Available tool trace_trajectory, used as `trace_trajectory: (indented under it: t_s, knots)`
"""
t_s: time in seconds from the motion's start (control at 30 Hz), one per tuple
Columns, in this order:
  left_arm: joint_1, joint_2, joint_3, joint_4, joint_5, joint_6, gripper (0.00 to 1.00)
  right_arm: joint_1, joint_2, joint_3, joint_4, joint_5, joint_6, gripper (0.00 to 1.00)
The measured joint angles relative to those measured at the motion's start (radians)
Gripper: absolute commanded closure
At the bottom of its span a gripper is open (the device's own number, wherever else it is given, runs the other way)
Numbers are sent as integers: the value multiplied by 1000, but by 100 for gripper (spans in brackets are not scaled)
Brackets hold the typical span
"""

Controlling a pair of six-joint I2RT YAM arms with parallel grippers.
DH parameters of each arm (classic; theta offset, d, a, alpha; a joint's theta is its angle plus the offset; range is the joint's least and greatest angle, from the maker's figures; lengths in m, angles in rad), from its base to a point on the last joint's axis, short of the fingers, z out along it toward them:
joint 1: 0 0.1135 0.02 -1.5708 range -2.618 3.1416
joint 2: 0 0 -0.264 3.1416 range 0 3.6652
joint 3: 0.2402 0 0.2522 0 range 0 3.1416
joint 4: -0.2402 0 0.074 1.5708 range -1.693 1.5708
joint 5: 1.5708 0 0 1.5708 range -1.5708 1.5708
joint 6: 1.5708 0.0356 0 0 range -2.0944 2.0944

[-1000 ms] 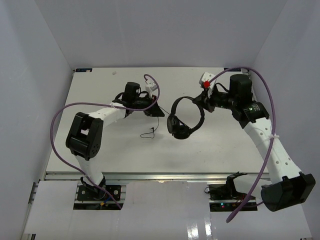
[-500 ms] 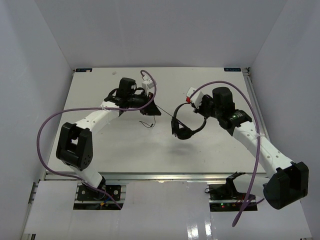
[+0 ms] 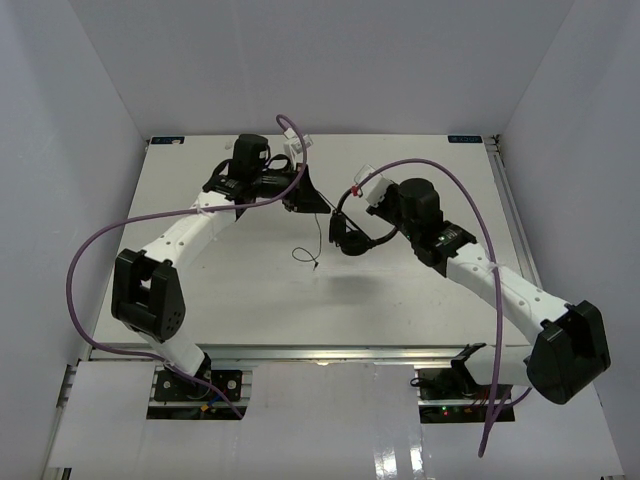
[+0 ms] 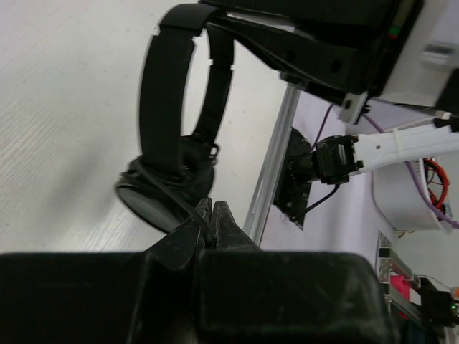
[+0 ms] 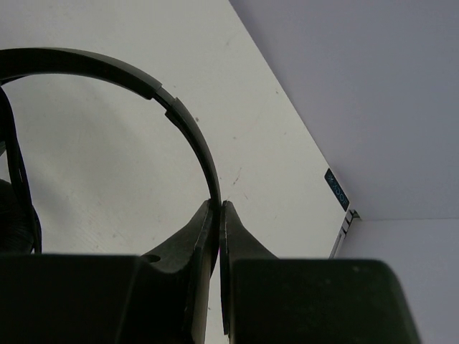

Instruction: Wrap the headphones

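Over the far middle of the table [image 3: 250, 300], the headphones [image 3: 350, 235] hang between both arms. The right gripper [image 5: 217, 208] is clamped on the headband [image 5: 179, 122], and the left gripper [image 4: 213, 213] pinches the thin cord [image 3: 317, 240] (loose end dangling nearer).

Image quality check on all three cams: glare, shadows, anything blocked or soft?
Top external: even light, soft shadows on the table, glare on the glossy front panel. Left wrist: the left gripper fills the bottom as a dark mass, headphones in decent focus. Right wrist: right gripper near-black, headband crisp.
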Motion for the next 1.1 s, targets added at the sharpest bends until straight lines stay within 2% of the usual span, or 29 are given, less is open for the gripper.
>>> trace_trajectory:
  t_s: [0.17,0.23,0.37,0.53,0.87,1.1]
  knots:
    - [-23,2,19,28,19,-95,90,15,79,2,120,126,79,92]
    - [-45,1,-7,94,19,-166,90,17,108,12,139,168,118,92]
    - [-121,1,-76,206,2,-298,88,17,174,66,145,231,193,92]
    - [-202,1,-109,284,-44,-381,84,7,223,130,118,241,270,92]
    - [-281,-3,-224,391,-117,-405,78,-108,275,285,-11,186,424,92]
    - [-313,-3,-240,407,-215,-362,78,-119,284,347,-110,92,534,92]
